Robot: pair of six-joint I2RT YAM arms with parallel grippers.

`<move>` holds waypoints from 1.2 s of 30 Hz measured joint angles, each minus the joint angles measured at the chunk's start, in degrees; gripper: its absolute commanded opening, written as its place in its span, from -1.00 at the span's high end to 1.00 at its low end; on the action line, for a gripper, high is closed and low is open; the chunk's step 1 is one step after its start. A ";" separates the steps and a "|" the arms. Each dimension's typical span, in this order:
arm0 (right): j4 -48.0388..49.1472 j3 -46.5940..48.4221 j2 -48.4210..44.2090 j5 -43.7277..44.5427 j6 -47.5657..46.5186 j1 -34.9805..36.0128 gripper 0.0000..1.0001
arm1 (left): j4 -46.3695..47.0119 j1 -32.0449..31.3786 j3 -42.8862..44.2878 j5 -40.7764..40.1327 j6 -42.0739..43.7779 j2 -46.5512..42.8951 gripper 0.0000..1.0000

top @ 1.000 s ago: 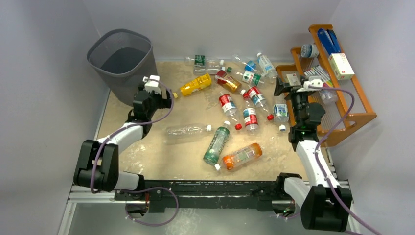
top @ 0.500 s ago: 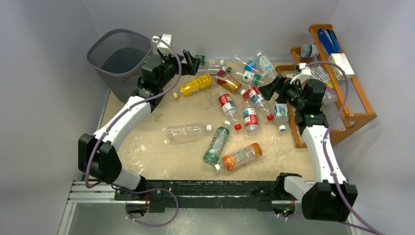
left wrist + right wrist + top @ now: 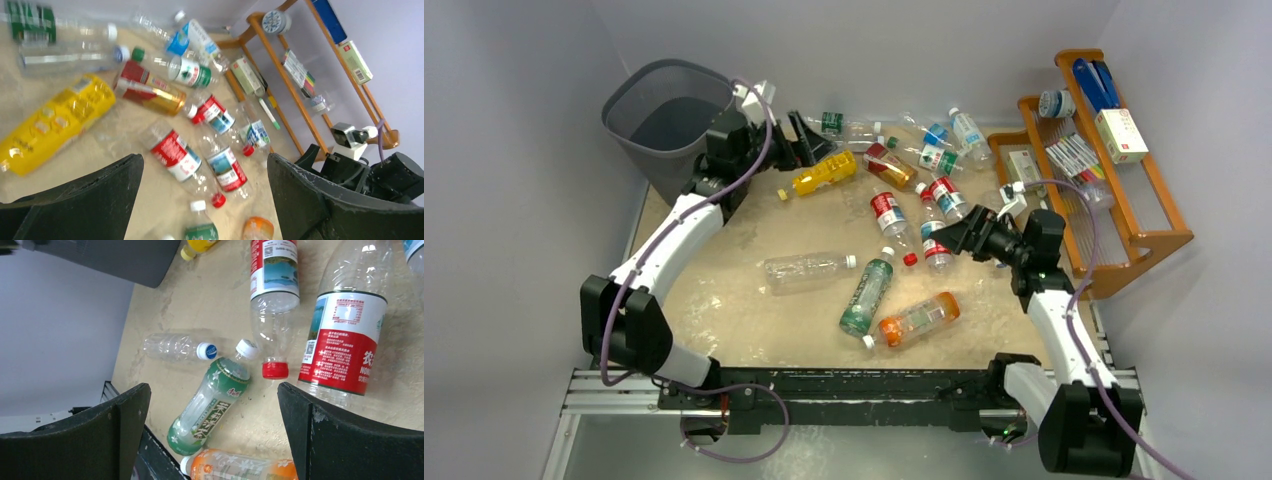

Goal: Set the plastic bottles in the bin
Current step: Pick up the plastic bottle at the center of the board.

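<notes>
From above, the bin (image 3: 639, 150) was seen standing at the far left corner of the bench (image 3: 744, 320). The plastic bottles (image 3: 887, 210) were seen lying scattered over the bench outside it, most of them crowded toward the far edge and the right side. The left hand (image 3: 816, 135) was held near the far edge, just beside the bin, spread apart with nothing gripped, and a yellow bottle (image 3: 824, 172) lay close by it. The right hand (image 3: 946, 238) was held near the right edge, likewise parted and holding nothing, close to a red-labelled bottle (image 3: 936, 258). A wooden rack (image 3: 1144, 230) was seen along the right edge. In the left wrist view, the two dark fingers (image 3: 80, 195) were shown wide apart at the bottom of the picture. The yellow bottle lay at the left, and several red-labelled ones were spread on the bench beyond the gap. In the right wrist view, the fingers (image 3: 330, 440) were again shown well apart. A green-labelled bottle (image 3: 207, 405) lay between them on the bench, a clear bottle (image 3: 175, 347) just beyond it and an orange bottle (image 3: 240, 470) at the lower edge. The bin's dark wall was seen at the top left.
</notes>
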 measured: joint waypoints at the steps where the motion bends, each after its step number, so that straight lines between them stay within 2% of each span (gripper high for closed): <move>1: 0.07 -0.74 -1.18 -0.13 0.22 0.00 -1.00 | 1.75 1.25 -2.64 1.90 -2.29 -0.33 -0.88; 5: 0.15 -2.19 -5.33 -0.35 0.28 0.00 -1.00 | -1.95 3.10 -6.62 1.75 -4.24 0.20 -0.88; 11: -4.92 -2.19 -7.87 0.52 -2.89 0.00 -1.00 | -7.10 -0.48 -9.09 -2.43 -2.80 -1.90 -0.88; 19: -10.38 -2.19 -9.55 4.28 -5.64 0.00 -1.00 | -9.18 -0.68 -17.55 -8.17 -2.80 -6.60 -0.88; 25: -12.37 -2.16 -7.63 8.33 -7.21 0.00 -0.99 | -8.79 -0.70 -19.17 -8.00 -2.89 -7.41 -0.88; 29: -13.20 -1.95 -5.62 11.76 -7.89 0.02 -0.90 | -7.85 -0.83 -20.72 -7.87 -3.21 -5.42 -0.88; 36: -13.92 4.48 3.69 18.86 -9.90 1.88 -0.83 | -7.21 -0.96 -21.94 -6.84 -4.46 -3.28 -0.88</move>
